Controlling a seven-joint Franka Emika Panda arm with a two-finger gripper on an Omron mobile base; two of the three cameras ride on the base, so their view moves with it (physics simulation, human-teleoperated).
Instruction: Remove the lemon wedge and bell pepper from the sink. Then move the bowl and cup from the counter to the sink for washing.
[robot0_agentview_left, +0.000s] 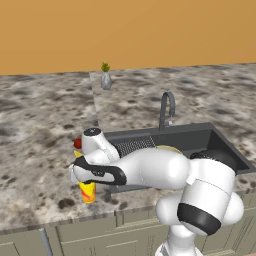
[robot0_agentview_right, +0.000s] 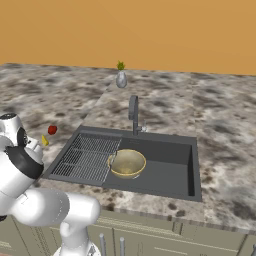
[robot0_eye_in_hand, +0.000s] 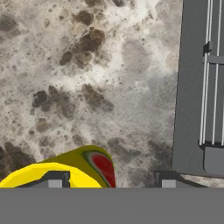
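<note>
Across all three views you have a speckled grey-and-brown stone counter (robot0_agentview_right: 220, 125) running under a plain orange wall (robot0_agentview_right: 150, 30), with pale grey-green cabinet fronts (robot0_agentview_left: 90, 235) along the bottom of both base views. At the back of the counter, in the upper middle of the right base view, stands a small grey vase with a green plant (robot0_agentview_right: 121, 76). The dark grey rectangular sink (robot0_agentview_right: 170, 172) sits in the centre of that view with its grey arched faucet (robot0_agentview_right: 133, 114) behind it and a ribbed grid drainboard (robot0_agentview_right: 87, 157) filling its left part. Inside the basin, just right of the grid, lies the wide olive-gold bowl (robot0_agentview_right: 126, 163), upright and with nothing in it. At the left of that view, on the counter beside the sink, you see the small dark-red bell pepper (robot0_agentview_right: 52, 130) and, just below it, the tiny yellow lemon wedge (robot0_agentview_right: 45, 141), close but apart. In the left base view the bright yellow cup with the orange-red mark (robot0_agentview_left: 88, 192) stands on the counter at lower left, under the arm. In the hand view the gripper (robot0_eye_in_hand: 109, 180) shows at the bottom edge, jaws apart, one finger (robot0_eye_in_hand: 54, 179) over the cup; whether it grips the cup you cannot tell.
</note>
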